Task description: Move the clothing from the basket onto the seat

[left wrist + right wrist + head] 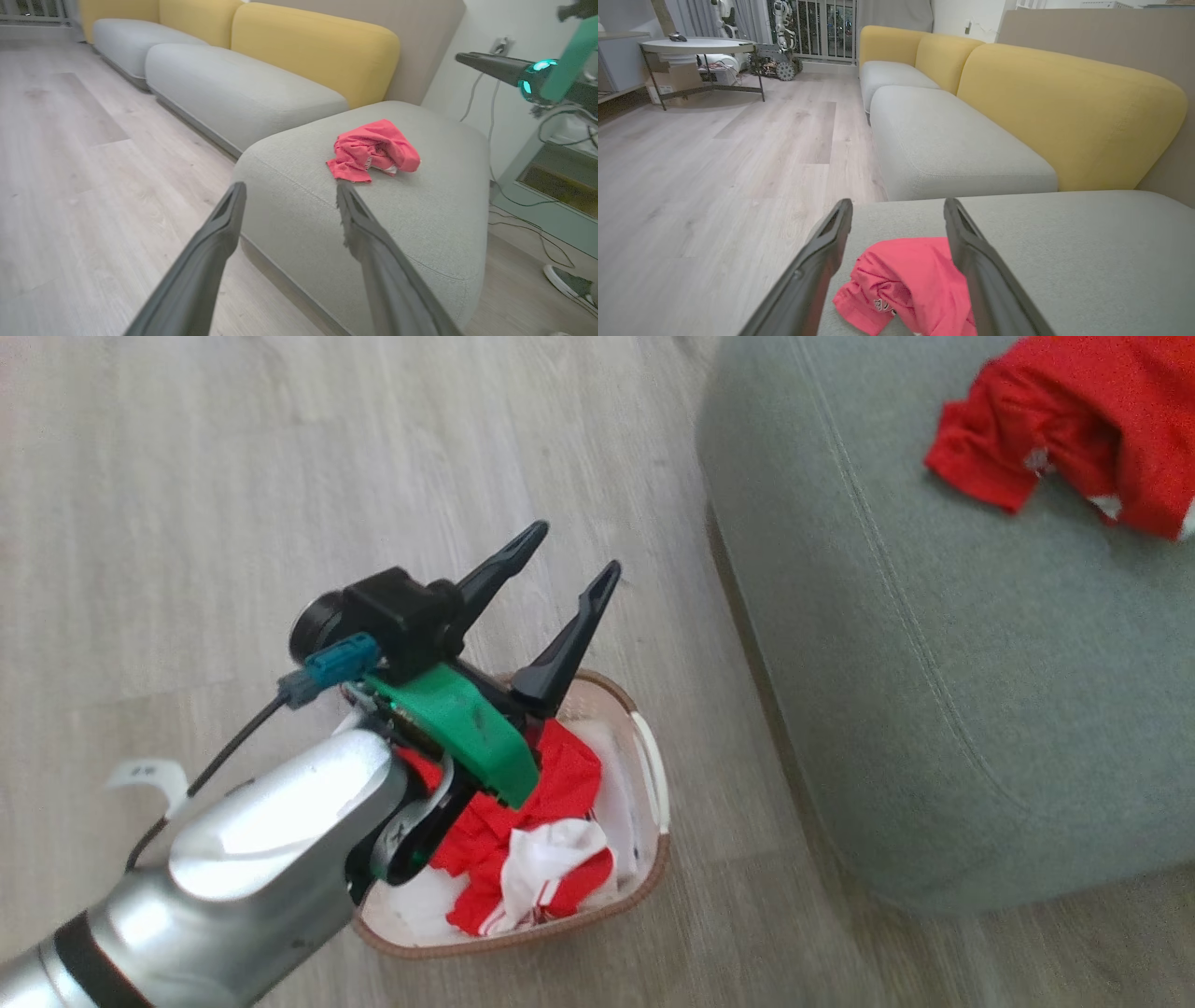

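Floorboards (187, 476), basket (653, 767) below left tool (576, 546)

Pale wood floor (187, 476); yellow backrests (1064, 116); round table (698, 45); grey shoe (570, 284)

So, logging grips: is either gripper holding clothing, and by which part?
Nothing is held. Left gripper is open over the basket; right gripper is open above the red garment lying on the seat.

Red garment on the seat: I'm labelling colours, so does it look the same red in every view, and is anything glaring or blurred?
Head view: garment saturated red, white glare on the silver forearm. Left wrist view: it washes out to pink. Right wrist view: pink too, open right claw soft close to the lens.
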Robot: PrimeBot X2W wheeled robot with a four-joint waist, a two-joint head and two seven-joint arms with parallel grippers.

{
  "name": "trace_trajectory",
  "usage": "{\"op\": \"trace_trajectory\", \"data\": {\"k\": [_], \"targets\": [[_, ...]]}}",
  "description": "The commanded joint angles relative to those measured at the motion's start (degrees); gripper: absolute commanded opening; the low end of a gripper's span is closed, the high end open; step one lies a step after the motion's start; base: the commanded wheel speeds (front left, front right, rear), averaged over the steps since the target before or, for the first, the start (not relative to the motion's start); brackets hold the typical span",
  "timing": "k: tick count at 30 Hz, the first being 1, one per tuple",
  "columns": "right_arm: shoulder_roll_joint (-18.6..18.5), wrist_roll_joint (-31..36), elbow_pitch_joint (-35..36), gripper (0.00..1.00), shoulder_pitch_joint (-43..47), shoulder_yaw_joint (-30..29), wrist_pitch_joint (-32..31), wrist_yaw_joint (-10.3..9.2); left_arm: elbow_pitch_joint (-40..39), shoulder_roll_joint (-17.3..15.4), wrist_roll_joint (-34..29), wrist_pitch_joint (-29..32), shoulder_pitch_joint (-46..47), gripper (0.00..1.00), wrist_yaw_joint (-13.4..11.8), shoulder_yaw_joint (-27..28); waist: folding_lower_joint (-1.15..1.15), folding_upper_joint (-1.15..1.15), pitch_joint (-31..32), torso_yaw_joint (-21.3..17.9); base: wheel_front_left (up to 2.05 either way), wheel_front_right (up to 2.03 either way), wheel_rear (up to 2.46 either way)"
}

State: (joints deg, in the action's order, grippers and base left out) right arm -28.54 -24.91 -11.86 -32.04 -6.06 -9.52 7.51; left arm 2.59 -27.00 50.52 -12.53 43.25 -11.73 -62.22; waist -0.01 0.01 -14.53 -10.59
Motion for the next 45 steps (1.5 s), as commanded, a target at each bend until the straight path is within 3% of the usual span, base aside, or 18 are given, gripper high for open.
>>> {"op": "trace_trajectory", "data": {"k": [1, 9, 18, 28, 37, 45], "targets": [[-0.5, -0.4, 2.6, 1.0, 1.2, -0.3, 0.6, -0.02, -0.9, -1.1, 0.3, -0.6, 1.1, 1.0, -0.5, 2.9, 0.01, -0.01, 2.3, 2.2, 0.0, 0.0, 0.0], [5.0, 0.8, 11.6, 1.0, 12.8, -2.8, 2.6, -0.02, 0.1, -2.3, 1.7, -1.9, -4.1, 1.0, -2.3, 6.1, 0.01, -0.01, 6.7, 6.6, 0.0, 0.0, 0.0], [11.8, 1.6, 15.3, 1.0, 23.0, -1.0, 6.2, -0.02, -0.3, -4.0, 1.3, -2.4, -11.3, 1.0, -4.5, 10.8, 0.01, -0.01, 10.8, 10.7, 0.0, 0.0, 0.0], [17.2, 3.9, 17.2, 1.0, 31.7, 1.0, 11.6, -0.02, -4.6, -3.0, -4.6, -2.5, -23.1, 1.0, -6.6, 23.1, 0.01, -0.01, 13.1, 14.3, 0.0, 0.0, 0.0], [19.0, 5.2, 16.7, 1.0, 35.3, 3.2, 17.1, -0.02, -6.0, -0.6, -10.1, -2.5, -31.9, 1.0, -5.3, 31.3, 0.01, -0.01, 14.1, 15.1, 0.0, 0.0, 0.0], [20.9, 7.4, 14.0, 1.0, 36.8, 4.7, 20.9, -0.02, -5.0, 2.1, -15.4, -2.5, -36.3, 1.0, -2.2, 36.2, 0.01, -0.01, 13.8, 15.0, 0.0, 0.0, 0.0]]}}
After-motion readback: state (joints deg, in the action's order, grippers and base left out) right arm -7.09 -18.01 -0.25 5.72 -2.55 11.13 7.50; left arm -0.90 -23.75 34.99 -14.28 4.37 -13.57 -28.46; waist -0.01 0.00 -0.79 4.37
